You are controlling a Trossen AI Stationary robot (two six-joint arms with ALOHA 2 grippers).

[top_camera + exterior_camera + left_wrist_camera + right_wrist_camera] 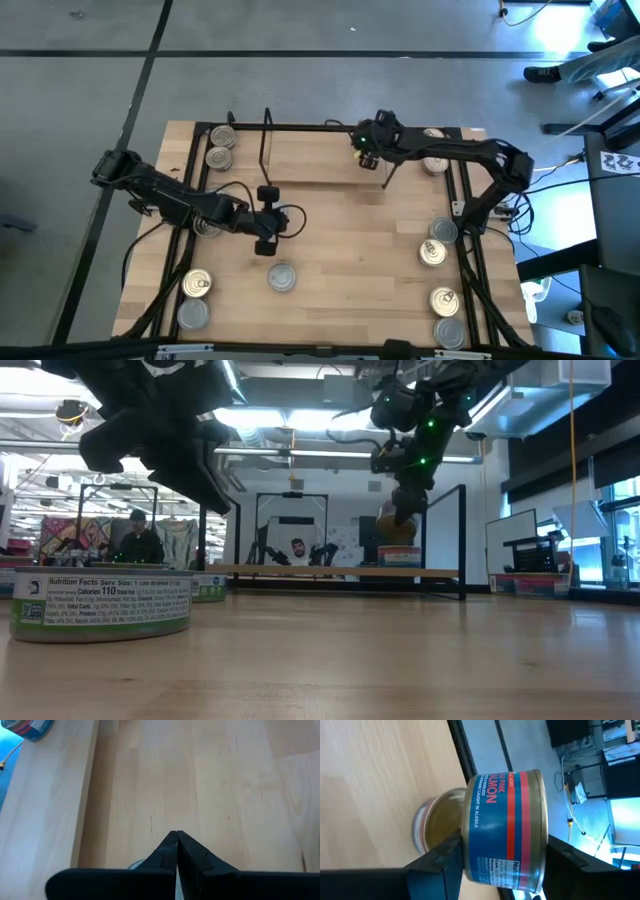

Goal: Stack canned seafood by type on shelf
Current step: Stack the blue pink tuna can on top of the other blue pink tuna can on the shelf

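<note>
Salmon tin [502, 827] in right end effector [500, 857], above shelf [320, 160] edge

A robotics lab: people [137, 540] sit at workstations beyond the wooden bench [330, 240], under ceiling strip lights [300, 418], with monitors [510, 528] and cables [560, 165] on grey floor.

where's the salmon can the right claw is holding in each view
High view: hidden under the right claw over the wooden shelf board.
Low view: gold-sided tin hanging above the shelf board.
Left wrist view: not in it.
Right wrist view: blue-and-red-labelled salmon can, centre, between the fingers.
Shared landmark: the shelf board.
</note>
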